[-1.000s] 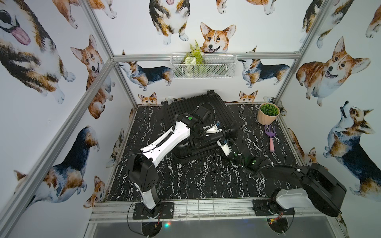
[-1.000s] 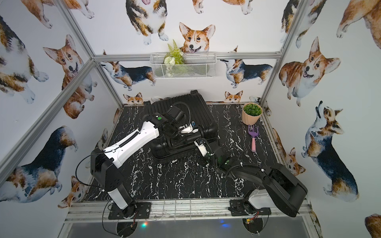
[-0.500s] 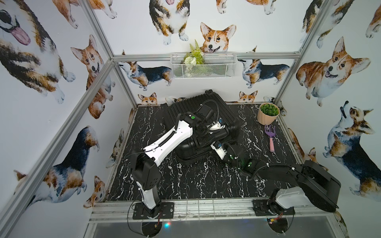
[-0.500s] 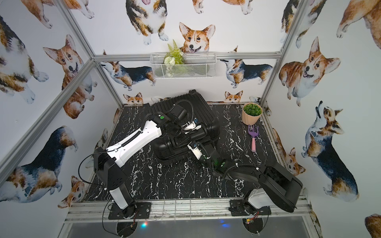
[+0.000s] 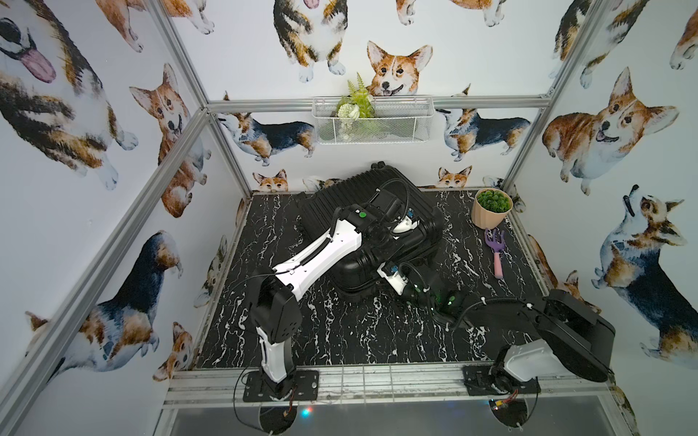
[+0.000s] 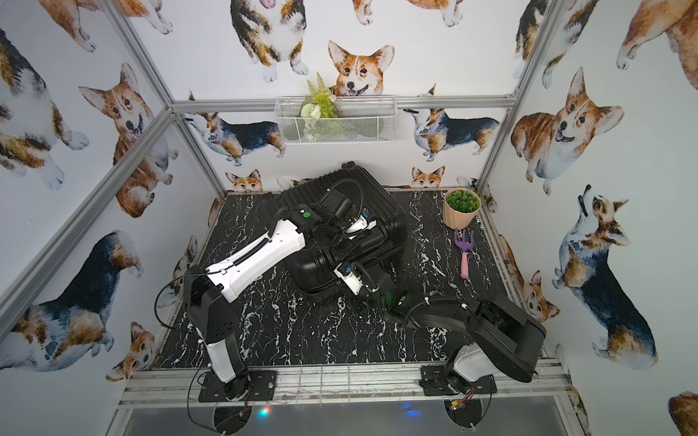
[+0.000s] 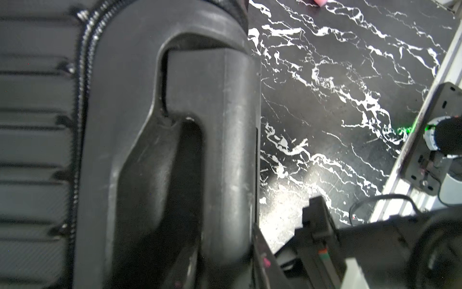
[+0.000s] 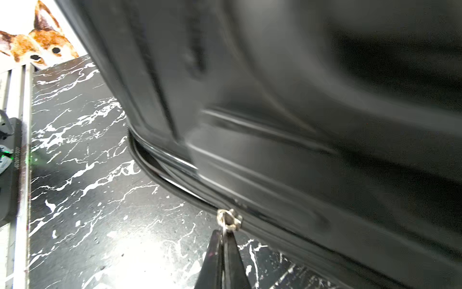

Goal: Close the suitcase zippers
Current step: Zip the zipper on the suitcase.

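The black suitcase lies flat on the marble table, ribbed shell up. My left gripper reaches over it and is shut on the moulded side handle. In the left wrist view one finger presses the handle's outer side, and zip teeth run beside the ribs. My right gripper sits low at the case's near edge, shut on the pull of the silver slider. Past the slider the zippers gape; behind it the band is joined.
A potted plant stands at the back right, with a purple hand rake on the table in front of it. A white wire basket hangs on the back wall. The metal frame rail borders the table's front.
My right gripper has slid leftward along the case's near edge with the zipper pull. The left arm has shifted slightly right, still holding the handle.
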Robot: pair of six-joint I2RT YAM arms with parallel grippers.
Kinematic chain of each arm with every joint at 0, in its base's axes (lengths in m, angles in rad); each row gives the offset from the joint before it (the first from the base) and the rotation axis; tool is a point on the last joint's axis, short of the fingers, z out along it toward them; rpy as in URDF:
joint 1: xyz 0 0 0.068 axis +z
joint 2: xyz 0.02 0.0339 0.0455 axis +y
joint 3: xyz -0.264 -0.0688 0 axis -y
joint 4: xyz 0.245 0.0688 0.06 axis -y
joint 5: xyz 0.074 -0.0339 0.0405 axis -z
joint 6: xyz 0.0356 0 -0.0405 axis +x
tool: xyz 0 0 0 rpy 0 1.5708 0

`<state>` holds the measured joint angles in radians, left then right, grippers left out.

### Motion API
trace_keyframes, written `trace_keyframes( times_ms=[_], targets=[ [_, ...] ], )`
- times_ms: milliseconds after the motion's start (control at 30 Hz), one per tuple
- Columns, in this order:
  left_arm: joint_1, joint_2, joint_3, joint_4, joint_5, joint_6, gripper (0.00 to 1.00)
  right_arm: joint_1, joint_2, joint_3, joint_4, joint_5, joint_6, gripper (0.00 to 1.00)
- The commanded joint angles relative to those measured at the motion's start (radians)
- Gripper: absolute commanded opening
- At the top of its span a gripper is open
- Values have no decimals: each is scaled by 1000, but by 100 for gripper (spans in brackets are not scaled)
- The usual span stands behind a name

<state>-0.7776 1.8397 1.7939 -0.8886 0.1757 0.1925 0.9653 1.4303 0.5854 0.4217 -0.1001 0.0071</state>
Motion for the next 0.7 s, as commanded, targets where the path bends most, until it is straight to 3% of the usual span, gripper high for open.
trace_keyframes(
  times_ms=[0,667],
  targets=[
    [-15,18,30,198,-76,-71,2,16,9,21,60,-72,-22,0],
    [-35,110,83,351,-205,-254,0,128,97,102,49,-70,0,0]
  ],
)
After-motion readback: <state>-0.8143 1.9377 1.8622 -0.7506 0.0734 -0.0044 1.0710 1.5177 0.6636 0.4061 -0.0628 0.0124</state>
